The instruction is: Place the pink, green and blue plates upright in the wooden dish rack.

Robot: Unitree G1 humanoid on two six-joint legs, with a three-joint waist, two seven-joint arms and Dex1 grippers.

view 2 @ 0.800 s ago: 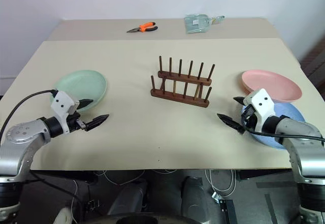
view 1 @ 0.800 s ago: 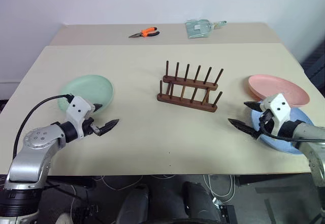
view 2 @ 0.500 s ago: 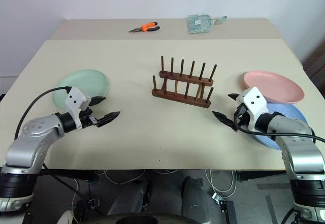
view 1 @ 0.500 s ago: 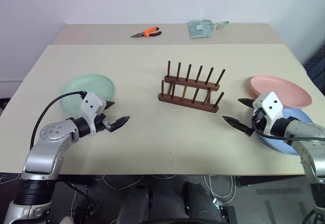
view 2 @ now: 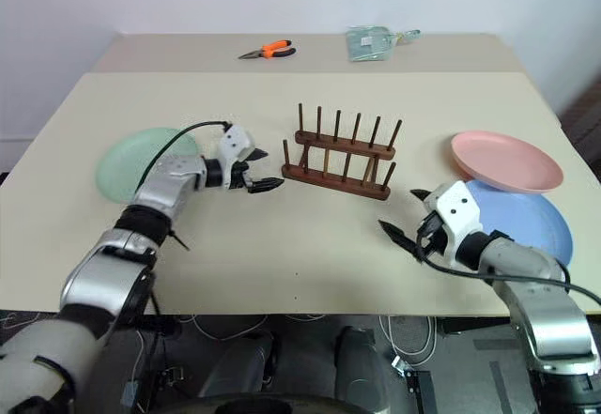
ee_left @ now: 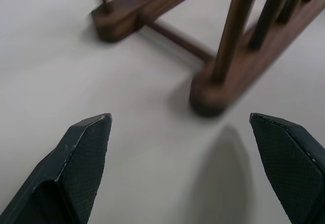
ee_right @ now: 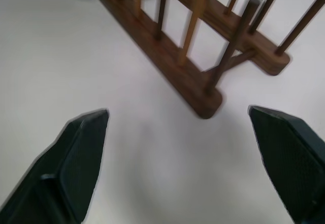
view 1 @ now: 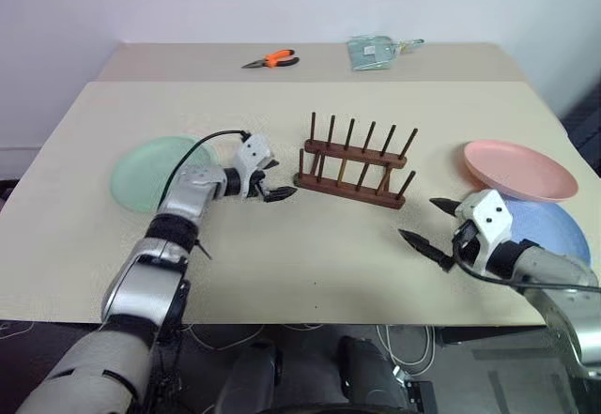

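We see the wooden dish rack point(view 1: 353, 163) standing near the middle of the table point(view 1: 282, 254), its pegs upright and every slot bare. Our left pincer point(view 1: 272, 179) sits just beside the rack's left end, low over the table, its two black fingers spread apart with nothing between them; from the left wrist view the nearer rail's end point(ee_left: 213, 94) lies just ahead of the fingertips point(ee_left: 89, 132). The green plate point(view 1: 150, 172) lies flat on the table behind that arm, well to the left of the rack. Our right pincer point(view 1: 430, 222) hovers to the right of the rack and nearer to us, fingers likewise wide apart and holding nothing. The pink plate point(view 1: 519, 170) rests flat toward the right edge, and the blue plate point(view 1: 554, 231) lies just in front of it, its far rim tucked under the pink one. On the far table lie orange-handled pliers point(view 1: 269, 59) and a clear packet point(view 1: 376, 52).
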